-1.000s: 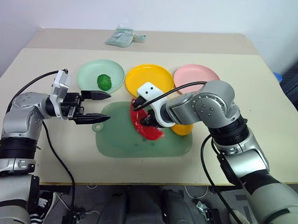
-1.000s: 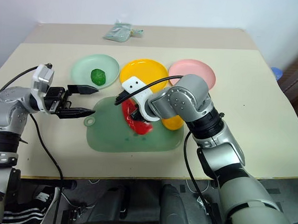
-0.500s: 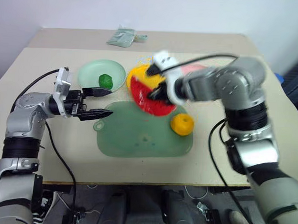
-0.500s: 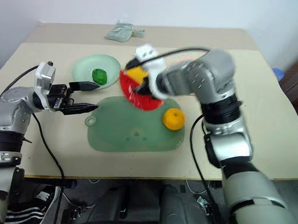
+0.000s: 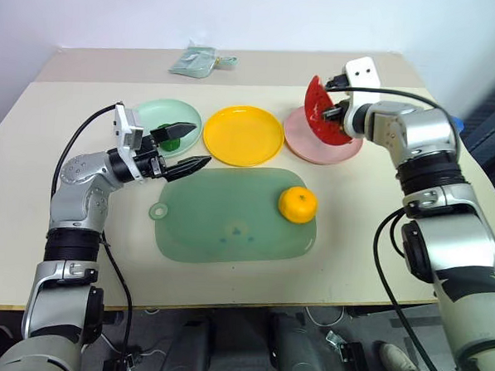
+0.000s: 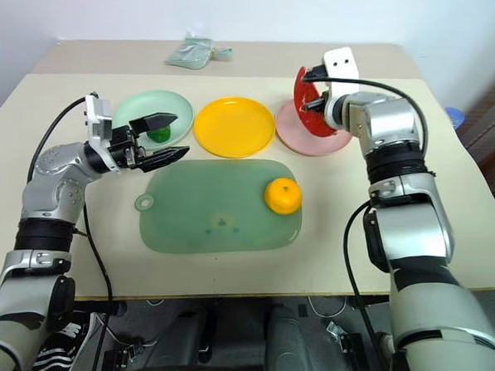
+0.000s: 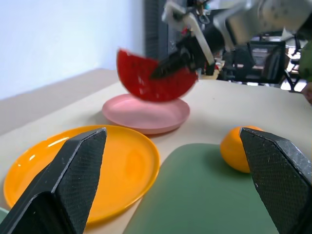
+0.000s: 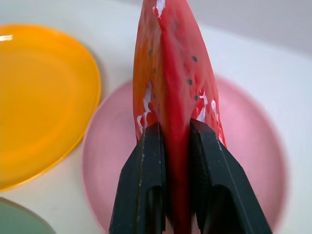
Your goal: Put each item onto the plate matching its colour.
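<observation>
Beige table (image 5: 442, 270): my right claw (image 8: 168, 161) clamps the watermelon (image 8: 170, 73) above the pink plate (image 8: 253, 161); left claw (image 5: 183, 146) apart. Dropped on edge, it could roll off.

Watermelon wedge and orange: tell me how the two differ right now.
The watermelon wedge is red, thin and seeded; the orange is round and orange. The wedge is clamped on edge in the right gripper, raised over the pink plate; the orange sits free on the cutting mat. The wedge is at its matching plate; the orange is not on the yellow-orange plate. Both are small toy foods.
</observation>
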